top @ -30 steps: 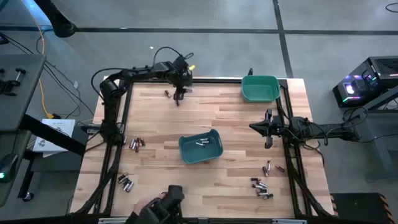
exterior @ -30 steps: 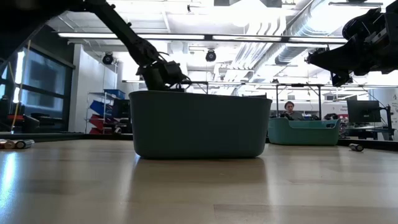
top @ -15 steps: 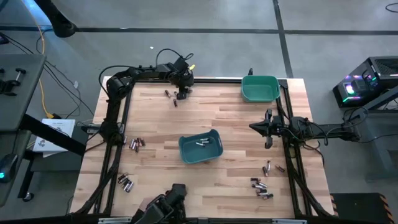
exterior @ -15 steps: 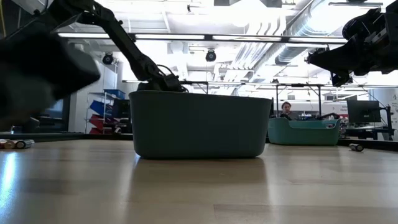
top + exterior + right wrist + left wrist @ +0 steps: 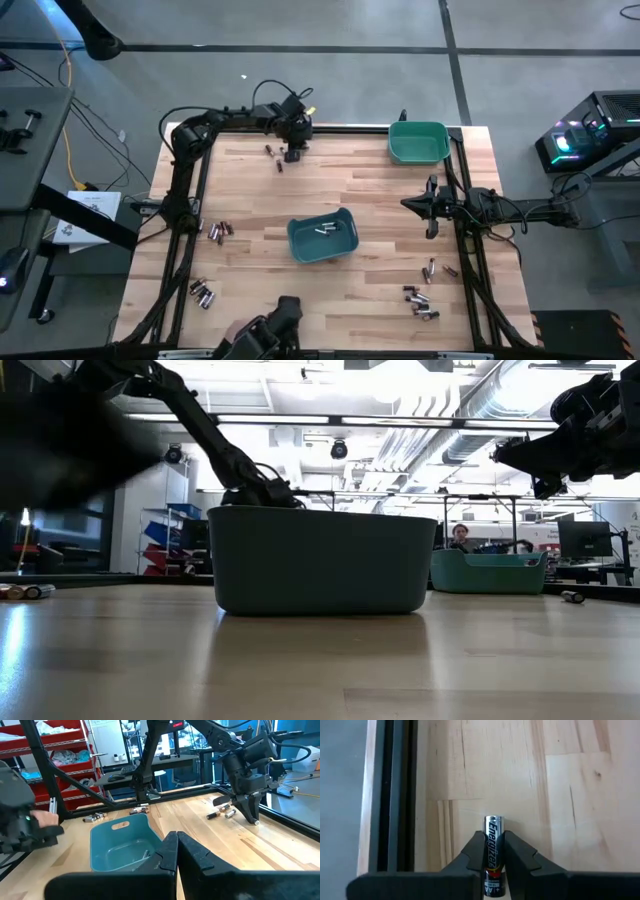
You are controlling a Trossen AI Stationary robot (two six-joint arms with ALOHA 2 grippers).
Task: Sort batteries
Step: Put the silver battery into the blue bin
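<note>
Pinching a single battery (image 5: 494, 851) between them, the jaws of the left gripper (image 5: 494, 870) stand nearly closed, one finger against each side of the upright cell, its silver tip poking out past the fingertips over the wooden table (image 5: 570, 780). Seen from above, this left gripper (image 5: 291, 152) sits low near the table's far edge, left of centre, just beside two loose batteries (image 5: 273, 156). The right gripper (image 5: 431, 207) waits by the table's right edge with its jaws fully together, holding nothing. More batteries (image 5: 421, 303) lie scattered near the front right, others (image 5: 325, 229) inside the middle bin (image 5: 321, 248).
</note>
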